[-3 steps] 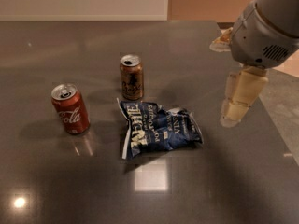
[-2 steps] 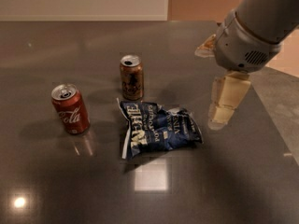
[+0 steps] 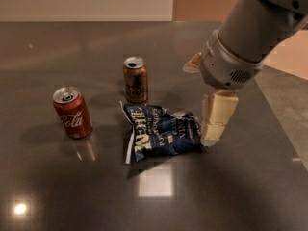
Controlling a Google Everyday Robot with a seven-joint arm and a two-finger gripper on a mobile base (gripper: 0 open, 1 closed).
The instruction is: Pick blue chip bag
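Hovering my gripper [image 3: 212, 131] low at the right edge of the bag [image 3: 161, 133], just beside it; contact I cannot tell | bag: flat and crinkled on the table [image 3: 250, 191], directly left of me | grip: spread wide | brown can [image 3: 135, 80]: just behind bag | red can [image 3: 72, 112]: left of bag, apart

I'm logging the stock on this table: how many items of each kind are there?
Cans: 2, the red cola can and the brown-orange can
Chip bags: 1, the blue chip bag
Total: 3
The gripper hangs by the bag's right edge.
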